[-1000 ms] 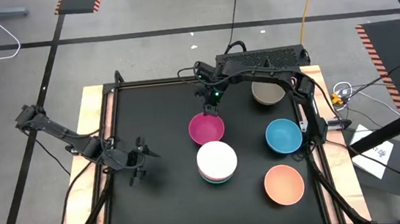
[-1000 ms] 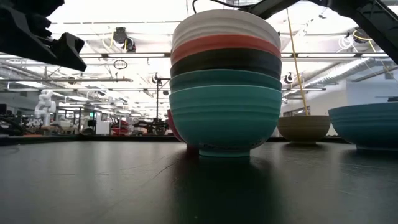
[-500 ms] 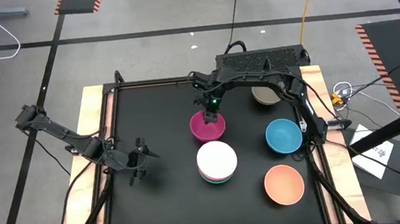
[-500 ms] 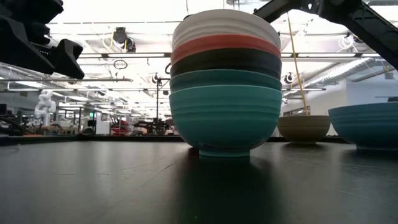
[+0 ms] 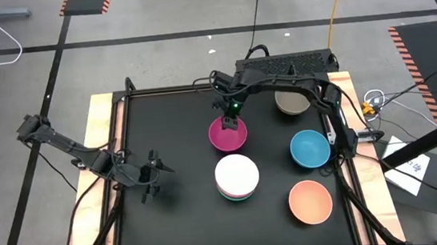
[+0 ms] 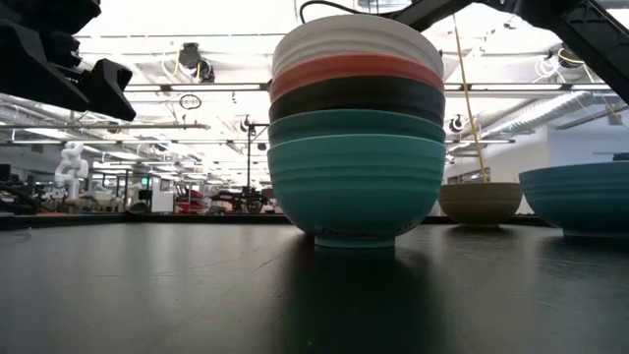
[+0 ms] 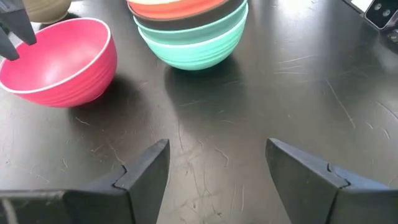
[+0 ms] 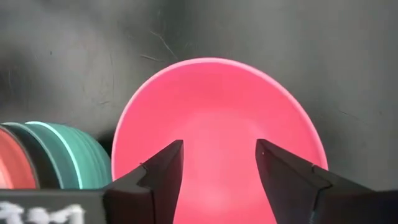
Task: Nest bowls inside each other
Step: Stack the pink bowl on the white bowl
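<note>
Magenta bowl (image 5: 228,135) under right gripper (image 5: 233,122), jaws apart over far rim, not gripping; left gripper (image 5: 153,175) parked open, table's (image 5: 180,223) left side

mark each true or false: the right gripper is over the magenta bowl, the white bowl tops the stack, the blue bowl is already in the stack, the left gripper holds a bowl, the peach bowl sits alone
1. The right gripper is over the magenta bowl: true, with open jaws.
2. The white bowl tops the stack: true.
3. The blue bowl is already in the stack: false, it sits apart on the table.
4. The left gripper holds a bowl: false, it is open and empty, off to the left of the stack.
5. The peach bowl sits alone: true.
</note>
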Robot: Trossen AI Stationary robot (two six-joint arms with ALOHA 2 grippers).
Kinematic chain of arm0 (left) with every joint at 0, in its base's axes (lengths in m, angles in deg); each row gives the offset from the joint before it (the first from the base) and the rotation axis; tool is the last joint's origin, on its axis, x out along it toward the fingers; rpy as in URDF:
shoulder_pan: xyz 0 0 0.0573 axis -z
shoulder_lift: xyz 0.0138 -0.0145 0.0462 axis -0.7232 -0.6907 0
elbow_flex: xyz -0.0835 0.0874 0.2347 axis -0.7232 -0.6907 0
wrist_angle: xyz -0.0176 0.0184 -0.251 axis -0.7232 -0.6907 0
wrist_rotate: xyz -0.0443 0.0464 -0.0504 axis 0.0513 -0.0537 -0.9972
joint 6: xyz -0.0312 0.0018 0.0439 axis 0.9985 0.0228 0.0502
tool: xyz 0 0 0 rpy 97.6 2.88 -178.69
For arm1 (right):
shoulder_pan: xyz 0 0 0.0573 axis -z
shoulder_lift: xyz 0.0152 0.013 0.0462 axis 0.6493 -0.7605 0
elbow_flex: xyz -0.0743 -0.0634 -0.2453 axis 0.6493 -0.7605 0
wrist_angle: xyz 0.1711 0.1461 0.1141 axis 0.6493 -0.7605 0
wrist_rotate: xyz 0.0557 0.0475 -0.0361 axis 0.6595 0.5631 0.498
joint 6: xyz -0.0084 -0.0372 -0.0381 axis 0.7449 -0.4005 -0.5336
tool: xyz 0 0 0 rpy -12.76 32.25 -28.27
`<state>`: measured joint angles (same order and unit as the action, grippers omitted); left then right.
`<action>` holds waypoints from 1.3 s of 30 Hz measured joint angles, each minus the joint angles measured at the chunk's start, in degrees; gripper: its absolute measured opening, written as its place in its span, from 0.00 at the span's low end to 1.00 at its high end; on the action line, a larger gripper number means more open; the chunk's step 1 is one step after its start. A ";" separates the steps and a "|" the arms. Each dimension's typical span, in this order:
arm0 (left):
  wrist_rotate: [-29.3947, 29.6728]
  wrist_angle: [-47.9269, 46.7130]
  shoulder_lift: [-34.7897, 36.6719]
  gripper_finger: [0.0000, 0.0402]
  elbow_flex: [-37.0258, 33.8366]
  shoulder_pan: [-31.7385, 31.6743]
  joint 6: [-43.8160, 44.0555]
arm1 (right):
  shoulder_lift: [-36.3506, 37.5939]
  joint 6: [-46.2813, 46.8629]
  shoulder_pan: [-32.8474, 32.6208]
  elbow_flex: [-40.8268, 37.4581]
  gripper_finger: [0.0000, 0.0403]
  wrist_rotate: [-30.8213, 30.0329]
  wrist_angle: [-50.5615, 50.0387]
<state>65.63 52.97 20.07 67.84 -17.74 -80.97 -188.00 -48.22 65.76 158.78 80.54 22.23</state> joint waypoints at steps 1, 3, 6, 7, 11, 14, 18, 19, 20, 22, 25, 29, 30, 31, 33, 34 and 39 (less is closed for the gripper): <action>0.00 -0.01 0.00 0.67 0.00 0.00 0.01 | 0.01 -0.03 0.24 0.00 0.50 0.05 -0.17; 0.00 -0.07 0.00 0.67 0.00 0.00 0.05 | -0.08 0.16 0.87 0.00 0.52 0.09 -0.20; 0.00 -0.36 0.00 0.67 0.00 0.00 0.03 | -0.10 0.84 1.88 0.68 0.57 -0.12 -0.88; -0.01 -0.36 0.00 0.67 0.00 0.00 0.00 | -0.05 0.87 2.21 1.01 0.58 -0.20 -0.78; -0.01 -0.51 0.00 0.67 0.00 0.00 -0.21 | 0.08 0.68 2.91 1.20 0.62 -0.19 -0.57; 0.00 -0.69 0.00 0.67 0.00 0.00 -0.23 | 0.08 0.50 3.57 1.20 0.63 0.16 -0.79; -0.02 -0.73 0.00 0.67 0.00 0.00 0.03 | -0.57 0.30 3.73 1.18 0.63 0.08 -3.12; 0.00 -0.75 0.00 0.67 0.00 0.00 0.03 | -0.77 0.14 3.35 1.18 0.63 0.10 -3.66; -0.01 -0.78 0.00 0.67 0.00 0.00 0.03 | -0.91 -0.08 2.99 1.18 0.63 0.12 -3.76; -0.02 -0.74 0.00 0.67 0.00 0.00 0.04 | -1.01 -0.18 2.40 1.18 0.63 0.02 -4.23; -0.02 -0.60 0.00 0.67 0.00 0.00 0.10 | -1.59 -0.84 1.56 1.18 0.62 0.03 -3.38; -0.02 -0.53 0.00 0.67 0.00 0.01 0.82 | -2.02 -1.35 1.25 1.18 0.59 -0.08 -3.41; -0.03 -0.51 0.00 0.67 0.00 0.01 0.89 | -2.04 -1.21 1.25 1.18 0.59 -0.04 -3.26; -0.04 -0.51 0.00 0.67 0.00 0.02 0.95 | -2.07 -1.25 1.25 1.18 0.58 -0.13 -3.38; -0.04 -0.60 0.00 0.67 0.00 0.02 1.15 | -2.12 -1.54 1.25 1.18 0.58 -0.38 -3.58; -0.04 -0.66 0.00 0.67 0.00 0.04 1.15 | -2.18 -1.77 1.23 1.18 0.58 -0.31 -3.43; -0.07 -0.71 0.00 0.67 -0.02 0.02 1.15 | -2.39 -2.58 0.84 1.18 0.59 -2.83 -3.60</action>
<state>65.56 52.26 20.07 67.82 -17.72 -79.83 -190.39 -50.80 66.60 159.96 77.71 18.63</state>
